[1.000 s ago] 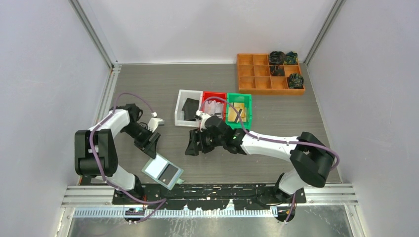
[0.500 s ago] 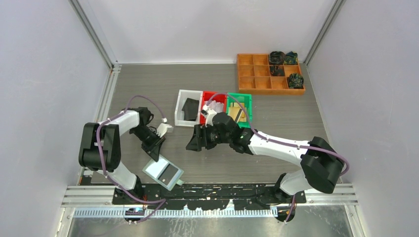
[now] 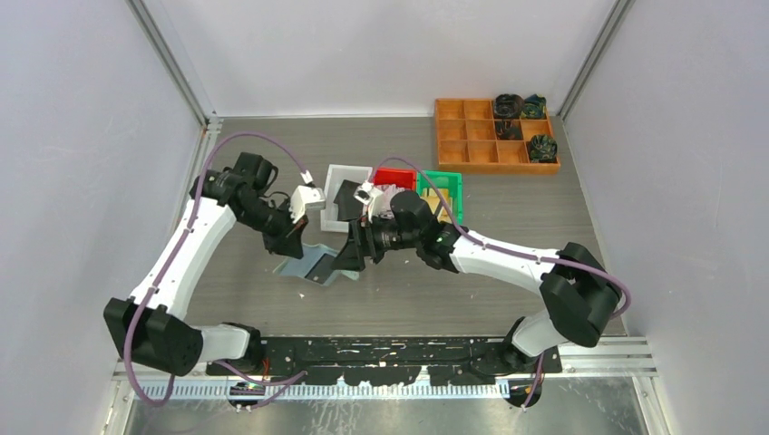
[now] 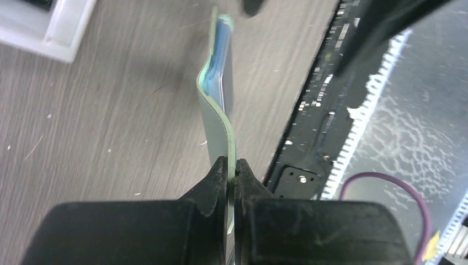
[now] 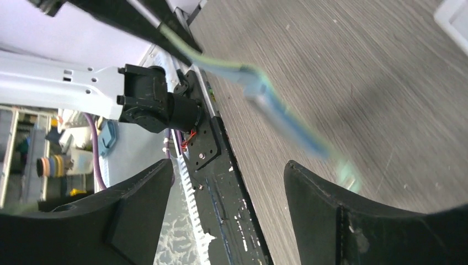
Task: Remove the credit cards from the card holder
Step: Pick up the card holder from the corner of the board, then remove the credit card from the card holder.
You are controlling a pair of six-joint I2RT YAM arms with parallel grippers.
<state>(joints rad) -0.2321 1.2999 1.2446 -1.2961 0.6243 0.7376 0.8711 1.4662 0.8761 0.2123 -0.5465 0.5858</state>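
Observation:
The pale mint-green card holder [image 3: 306, 268] hangs tilted above the table's middle, a dark card [image 3: 320, 263] showing in one pocket. My left gripper [image 3: 294, 245] is shut on the card holder's edge [image 4: 221, 132]; the left wrist view has both jaws pressed on the thin green sheet at the left gripper [image 4: 232, 163], blue pockets further out. My right gripper [image 3: 350, 257] stands open just right of the holder. In the right wrist view the card holder [image 5: 259, 91] is a blur beyond the right gripper [image 5: 227, 165], not between its fingers. Other things lie in the bins: black [image 3: 348, 194], pale [image 3: 390, 194], gold [image 3: 439, 205].
A white bin [image 3: 334, 172], a red bin [image 3: 395, 174] and a green bin [image 3: 450, 179] stand in a row behind the grippers. An orange compartment tray [image 3: 476, 136] with dark objects sits at the back right. The black base rail [image 3: 381, 349] runs along the near edge.
My left gripper shut on the card holder, which lay near the front edge, and lifted it up and right toward the middle. The right gripper shifted left toward it and opened wider.

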